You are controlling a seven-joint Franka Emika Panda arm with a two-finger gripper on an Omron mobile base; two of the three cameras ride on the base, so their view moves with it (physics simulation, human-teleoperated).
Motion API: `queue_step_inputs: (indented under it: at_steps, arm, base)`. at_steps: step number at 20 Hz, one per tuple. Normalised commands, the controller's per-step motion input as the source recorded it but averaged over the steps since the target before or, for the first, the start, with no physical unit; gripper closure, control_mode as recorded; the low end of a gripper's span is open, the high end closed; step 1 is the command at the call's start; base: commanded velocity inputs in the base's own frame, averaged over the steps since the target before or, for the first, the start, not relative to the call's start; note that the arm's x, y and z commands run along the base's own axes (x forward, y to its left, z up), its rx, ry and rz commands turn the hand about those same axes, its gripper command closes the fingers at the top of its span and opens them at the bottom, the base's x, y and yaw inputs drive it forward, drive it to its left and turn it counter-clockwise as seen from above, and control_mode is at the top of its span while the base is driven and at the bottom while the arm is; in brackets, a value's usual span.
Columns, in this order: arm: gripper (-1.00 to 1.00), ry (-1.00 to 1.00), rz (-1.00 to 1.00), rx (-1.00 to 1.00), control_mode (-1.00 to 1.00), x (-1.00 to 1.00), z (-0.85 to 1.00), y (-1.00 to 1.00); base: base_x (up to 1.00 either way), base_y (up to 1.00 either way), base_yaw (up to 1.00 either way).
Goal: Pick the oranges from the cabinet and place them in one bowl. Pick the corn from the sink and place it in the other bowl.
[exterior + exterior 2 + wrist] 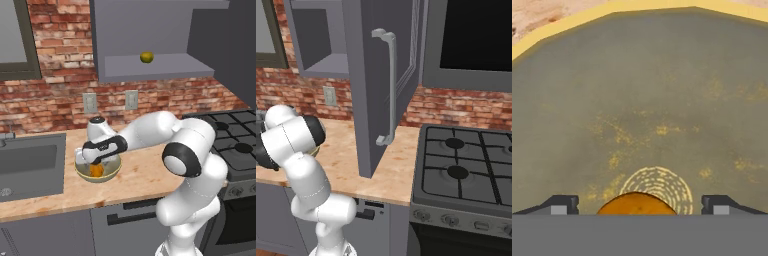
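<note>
My gripper (pixel 97 163) reaches down into an olive-tan bowl (pixel 114 171) on the wooden counter. It is open, and its fingertips (pixel 560 205) stand wide apart with a gap on each side of the bright orange fruit (pixel 637 203). That orange (pixel 96 171) rests on the bowl's floor (pixel 642 100). The yellow-green orange (pixel 146 57) sits on the shelf of the grey cabinet (pixel 150 67), up and to the right. At the far left lies the dark sink (pixel 30 165). The corn and the other bowl are out of view.
The cabinet's open door (pixel 381 90) hangs out over the counter, to the right of my arm. A gas stove (pixel 235 140) borders the counter on the right. Two wall outlets (pixel 131 100) sit on the brick wall behind the bowl.
</note>
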Motion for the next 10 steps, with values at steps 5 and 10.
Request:
queue_step_inputs:
  at_steps: [5, 10]
  arm:
    - [-1.0, 0.0, 0.0, 0.0, -1.0, -0.03, 0.21, 0.0]
    - [-1.0, -0.05, 0.0, 0.0, -1.0, -0.28, 0.31, 0.0]
  base:
    - [0.0, 0.0, 0.0]
    - [0.0, 0.0, 0.0]
